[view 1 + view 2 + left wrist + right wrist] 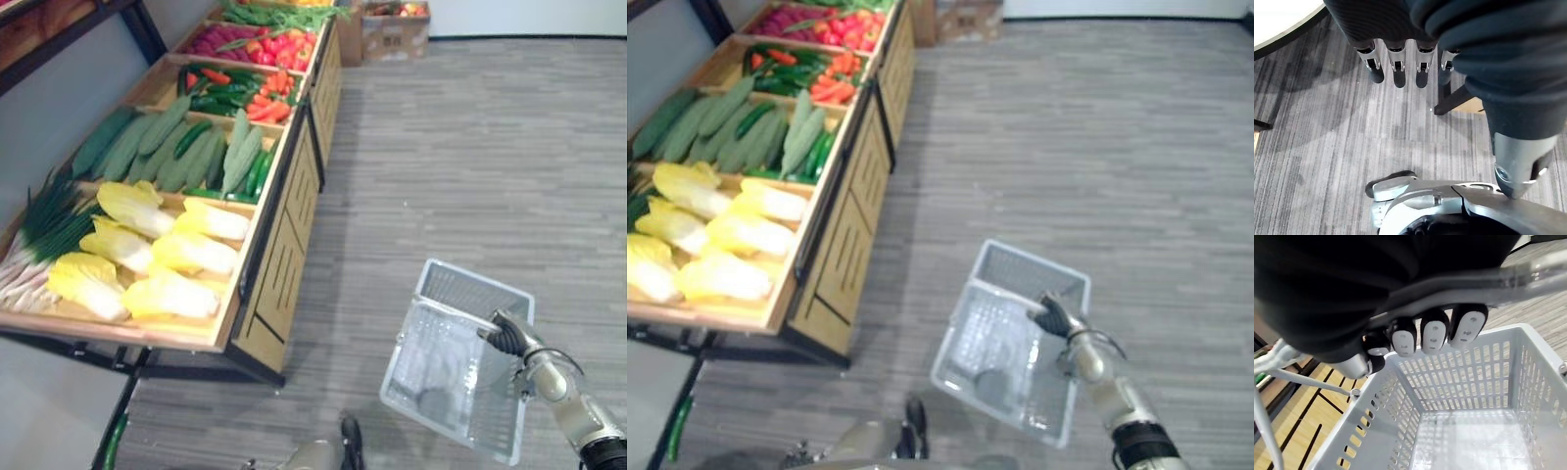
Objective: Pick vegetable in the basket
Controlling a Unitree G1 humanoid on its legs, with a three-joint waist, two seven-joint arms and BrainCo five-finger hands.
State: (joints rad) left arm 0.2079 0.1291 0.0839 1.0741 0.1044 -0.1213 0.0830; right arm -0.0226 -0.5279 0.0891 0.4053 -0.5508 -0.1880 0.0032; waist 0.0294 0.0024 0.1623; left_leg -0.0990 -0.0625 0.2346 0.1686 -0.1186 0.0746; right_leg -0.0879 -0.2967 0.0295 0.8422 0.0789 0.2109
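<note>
Right hand (506, 338) is clamping handle (1528, 279) of white basket (475, 289), lower right. Left hand (1397, 73) is hanging free, fingers straight. Napa cabbages (167, 250) are lying on counter (284, 264) at frame left, likely nearer left arm.

No legible text, labels or numbers.

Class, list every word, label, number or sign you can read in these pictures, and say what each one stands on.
No text can be read anywhere.
On the basket, hanging from the right hand: no label visible.
On the wooden vegetable stand: no signs or price tags visible.
On the cardboard box on the floor beyond the stand: any print is too small to read.
</note>
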